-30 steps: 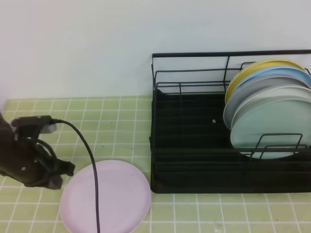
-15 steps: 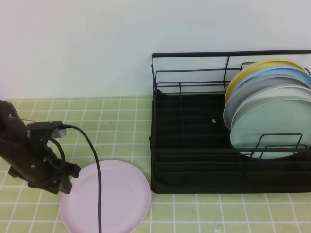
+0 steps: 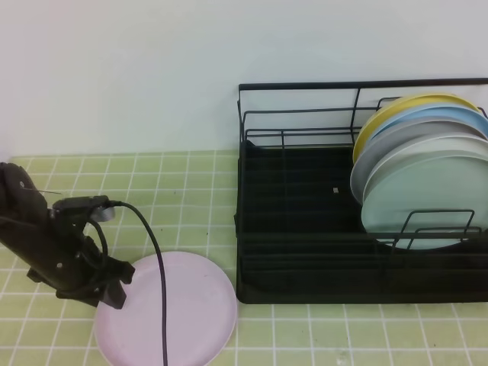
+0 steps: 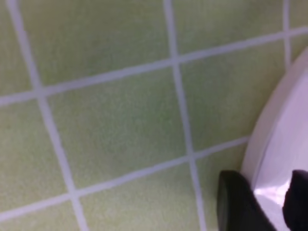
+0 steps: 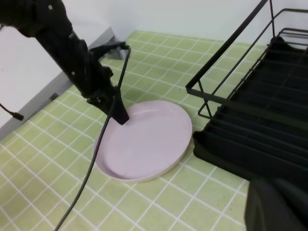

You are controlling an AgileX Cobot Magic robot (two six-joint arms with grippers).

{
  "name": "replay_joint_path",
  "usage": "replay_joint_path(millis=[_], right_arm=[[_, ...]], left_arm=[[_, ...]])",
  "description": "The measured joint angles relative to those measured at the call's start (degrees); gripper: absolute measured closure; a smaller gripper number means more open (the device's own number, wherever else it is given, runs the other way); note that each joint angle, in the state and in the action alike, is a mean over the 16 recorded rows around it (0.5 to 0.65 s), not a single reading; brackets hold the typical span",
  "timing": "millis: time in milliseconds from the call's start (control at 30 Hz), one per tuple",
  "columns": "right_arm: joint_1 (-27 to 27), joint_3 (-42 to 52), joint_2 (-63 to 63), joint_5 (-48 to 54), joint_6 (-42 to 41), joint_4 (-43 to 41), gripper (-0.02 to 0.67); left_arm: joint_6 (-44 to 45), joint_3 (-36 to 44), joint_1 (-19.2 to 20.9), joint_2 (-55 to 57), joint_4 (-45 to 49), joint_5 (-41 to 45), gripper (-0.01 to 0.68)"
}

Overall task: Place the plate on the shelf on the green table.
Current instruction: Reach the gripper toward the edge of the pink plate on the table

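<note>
The pale pink plate (image 3: 183, 305) lies flat on the green table (image 3: 175, 183), left of the black wire shelf (image 3: 305, 229). My left gripper (image 3: 114, 296) is at the plate's left rim. In the left wrist view the plate's rim (image 4: 288, 134) runs between the two dark fingertips (image 4: 236, 207), so the left gripper (image 4: 262, 192) is open astride it. The right wrist view shows the plate (image 5: 144, 139), the left gripper (image 5: 122, 118) on its far edge, and the shelf (image 5: 250, 120). Only a dark blurred part of my right gripper (image 5: 276, 207) shows.
Several plates stand at the shelf's right end, a mint-green plate (image 3: 423, 194) in front, with grey, blue and yellow behind. The shelf's left slots hold nothing. A black cable (image 3: 152, 259) hangs from the left arm over the pink plate. A white wall stands behind.
My left arm has moved right and down, from beside the plate onto its left rim. The plate and the shelf have not moved.
</note>
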Motion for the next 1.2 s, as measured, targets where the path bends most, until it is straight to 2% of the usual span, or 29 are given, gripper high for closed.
replay_joint_path(millis=[233, 567, 1200], right_arm=[[0.0, 0.0, 0.0, 0.0, -0.1, -0.1, 0.651], [0.0, 0.0, 0.0, -0.1, -0.1, -0.1, 0.651], [0.0, 0.0, 0.0, 0.8, -0.1, 0.0, 0.651]], left_arm=[[2.2, -0.1, 0.0, 0.7, -0.9, 0.5, 0.544], [0.8, -1.1, 0.0, 0.5, 0.0, 2.2, 0.657], [-1.5, -6.3, 0.0, -6.3, 3.2, 9.6, 0.660]])
